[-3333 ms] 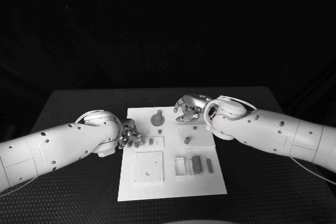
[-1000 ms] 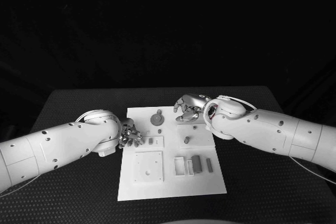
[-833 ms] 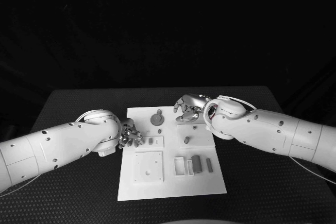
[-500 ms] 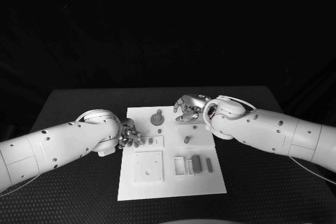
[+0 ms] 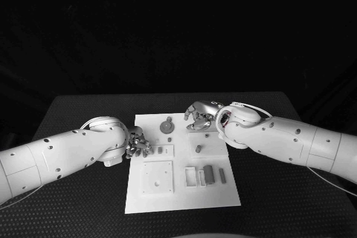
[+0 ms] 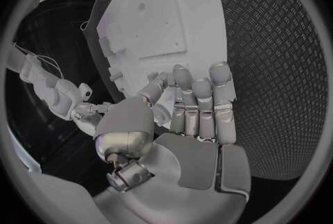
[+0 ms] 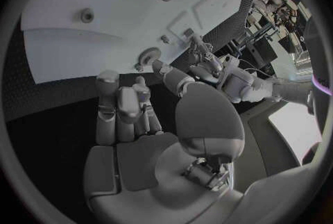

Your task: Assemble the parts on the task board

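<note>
On the white task board (image 5: 223, 189) grey parts (image 5: 209, 173) lie; both hands hover loose, holding nothing.

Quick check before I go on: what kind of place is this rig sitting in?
Probably a robotics lab or test bench. A white task board with small grey parts lies on a black textured table, and the right wrist view shows cluttered workstations with equipment behind it.

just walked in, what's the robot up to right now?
It is keeping still over small grey parts on the white task board. The left hand sits at the board's left edge and the right hand hovers over its far end, beside the gear. Neither hand holds anything. A peg and flat blocks lie loose on the board.
</note>
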Available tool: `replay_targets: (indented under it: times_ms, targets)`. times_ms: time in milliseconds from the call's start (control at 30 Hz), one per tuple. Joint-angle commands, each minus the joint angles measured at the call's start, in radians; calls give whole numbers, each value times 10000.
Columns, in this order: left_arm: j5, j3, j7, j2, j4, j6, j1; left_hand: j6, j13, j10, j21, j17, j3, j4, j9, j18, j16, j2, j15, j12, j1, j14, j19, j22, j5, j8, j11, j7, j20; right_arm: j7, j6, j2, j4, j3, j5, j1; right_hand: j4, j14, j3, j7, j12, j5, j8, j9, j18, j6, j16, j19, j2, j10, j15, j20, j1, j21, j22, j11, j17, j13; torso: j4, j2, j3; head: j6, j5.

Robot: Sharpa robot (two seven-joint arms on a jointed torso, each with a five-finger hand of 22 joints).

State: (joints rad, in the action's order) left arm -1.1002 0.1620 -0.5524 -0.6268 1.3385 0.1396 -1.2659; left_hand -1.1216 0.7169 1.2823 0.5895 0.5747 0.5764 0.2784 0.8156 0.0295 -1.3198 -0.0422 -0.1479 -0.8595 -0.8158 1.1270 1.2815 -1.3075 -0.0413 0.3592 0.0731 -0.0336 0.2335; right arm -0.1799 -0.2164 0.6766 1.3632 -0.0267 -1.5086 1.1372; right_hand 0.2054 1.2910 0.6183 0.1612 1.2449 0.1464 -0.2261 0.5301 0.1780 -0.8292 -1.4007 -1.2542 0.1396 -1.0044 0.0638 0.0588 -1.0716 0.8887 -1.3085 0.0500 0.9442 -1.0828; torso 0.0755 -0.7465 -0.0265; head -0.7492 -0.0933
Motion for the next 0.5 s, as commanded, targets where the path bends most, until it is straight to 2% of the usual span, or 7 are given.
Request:
replay_targets:
  times_ms: [33, 233, 367, 500]
  targets:
    - [23, 19, -65, 0, -25, 149, 20, 46, 16, -58, 43, 11, 18, 76, 13, 128, -37, -606, -19, -39, -705, 10, -3, -212, -68, 37, 13, -2, 68, 15, 107, -8, 4, 0, -35, -8, -58, -31, 14, 47, 39, 32, 37, -15, 838, 9, 28, -3, 22, 63, -60, 61, 109, -60, -180, 24, 6, 9, -5, -1, 9, 8, 11]
    - [76, 20, -170, 29, -47, 137, 19, 76, 17, -72, 45, 9, -16, 40, 46, 123, -32, -595, -19, -35, -660, -5, -17, -202, -68, 25, 4, -12, 63, 16, 99, 1, 8, 0, -35, -9, -61, -33, 13, 48, 39, 32, 38, -16, 838, 11, 30, -2, 23, 64, -61, 61, 112, -61, -180, 24, 4, 10, -6, -3, 13, 7, 10]
    - [211, 21, -225, 41, -62, 82, 18, 124, 11, -95, 36, -2, -75, -36, 67, 125, -13, -494, -21, -18, -549, -26, -36, -185, -69, -16, -13, -30, 66, 14, 96, 2, 10, 0, -35, -9, -61, -36, 13, 48, 39, 32, 39, -16, 838, 12, 32, -2, 24, 65, -61, 61, 112, -61, -180, 24, -2, 11, -4, -4, 22, 10, 10]
    - [246, 21, -237, 42, -75, 32, 18, 180, 3, -112, 21, -16, -253, -233, 88, 125, 7, -151, -25, -2, -235, -42, -52, -166, -67, -77, -37, -55, 68, 14, 95, 3, 8, 0, -35, -9, -62, -40, 13, 48, 39, 32, 40, -16, 838, 13, 35, -1, 26, 65, -62, 61, 113, -62, -180, 25, -11, 11, -12, -2, 22, 13, 11]
